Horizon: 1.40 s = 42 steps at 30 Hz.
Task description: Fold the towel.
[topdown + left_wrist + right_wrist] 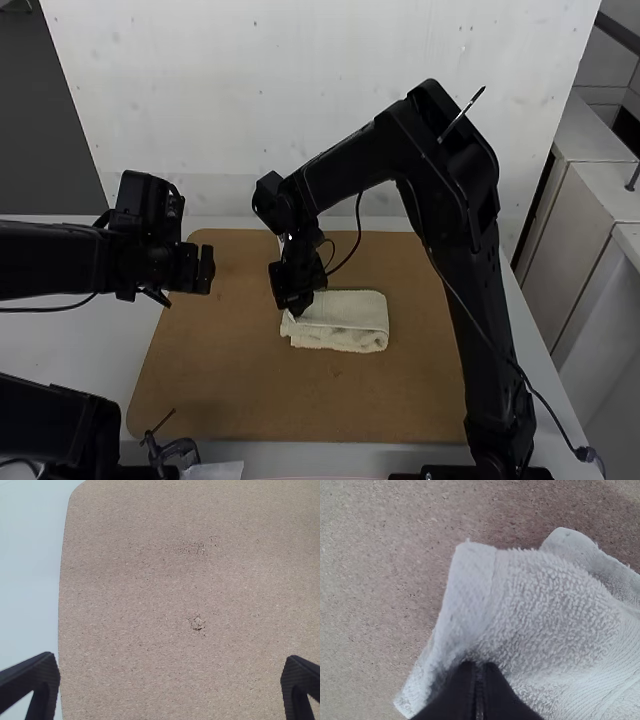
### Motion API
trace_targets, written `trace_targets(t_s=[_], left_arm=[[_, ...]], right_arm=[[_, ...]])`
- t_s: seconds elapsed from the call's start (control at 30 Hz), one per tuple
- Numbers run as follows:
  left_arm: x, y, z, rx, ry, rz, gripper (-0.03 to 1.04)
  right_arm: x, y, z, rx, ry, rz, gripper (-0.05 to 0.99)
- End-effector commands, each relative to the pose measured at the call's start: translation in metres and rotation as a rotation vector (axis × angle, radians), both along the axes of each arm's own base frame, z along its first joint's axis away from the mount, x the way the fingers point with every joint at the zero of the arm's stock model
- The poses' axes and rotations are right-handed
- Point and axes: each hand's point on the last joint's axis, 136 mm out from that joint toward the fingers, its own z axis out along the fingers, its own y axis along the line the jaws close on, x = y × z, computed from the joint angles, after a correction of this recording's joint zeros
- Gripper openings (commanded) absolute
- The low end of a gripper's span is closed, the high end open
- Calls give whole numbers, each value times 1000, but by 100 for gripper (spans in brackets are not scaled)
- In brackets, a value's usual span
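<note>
Towel fold Q, FWIW. My right end effector looks clenched on the towel by its edge, w/ the tips sunk in the terry; can't tell how many layers I've got. Towel's roughly mid brown board on the bench, already in a compact rectangle, layers not quite flush. Left end effector is spread wide over bare board, nothing in it, well apart from the cloth.

IMO this step's about squaring up that end. I'd keep the pinch shallow, go low & slow, and draw the edge straight out along the board, no lifting. Pull too hard and the whole stack prob skids or the top layer creeps off. Then let go fully b4 going up, bc terry loops love to snag. If it slides, left could pin the far end, tbh.
</note>
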Motion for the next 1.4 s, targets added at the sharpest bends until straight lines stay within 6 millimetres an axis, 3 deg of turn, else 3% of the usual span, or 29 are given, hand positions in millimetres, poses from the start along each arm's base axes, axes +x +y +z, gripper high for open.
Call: trace_targets(t_s=[0.0,0.1,0.13,0.17,0.3,0.4,0.57,0.67,0.77,0.83,0.93,1.1,1.37], left_arm=[[2,-2,2,-2,-10,-14,99],[3,-2,8,-5,-27,-16,99],[5,-2,14,-6,-44,-20,99],[5,-3,20,-9,-61,-20,99],[9,-3,45,-1,-125,-33,99],[6,-1,60,18,-164,-50,99],[-6,10,73,35,-182,-40,99],[-20,19,80,24,-180,-20,99],[-36,23,84,12,-174,-8,99],[-45,25,97,0,-238,-2,99],[-57,29,113,-11,-326,12,99],[-71,32,116,-12,-360,20,99],[-76,35,113,-7,-397,36,99]], right_arm=[[19,-16,8,-19,-47,-35,30],[41,-29,36,29,-99,-95,81],[48,-34,48,51,-120,-115,94],[56,-39,61,74,-144,-136,96],[78,-66,114,168,-247,-220,96],[85,-98,149,214,-317,-289,96],[81,-176,174,213,-477,-380,96],[64,-224,182,185,-642,-412,96],[34,-253,186,191,-742,-448,96],[11,-269,191,199,-811,-469,96],[-17,-289,203,217,-930,-484,96],[-49,-317,227,215,-1129,-508,96],[-64,-349,244,106,-1261,-569,96]])
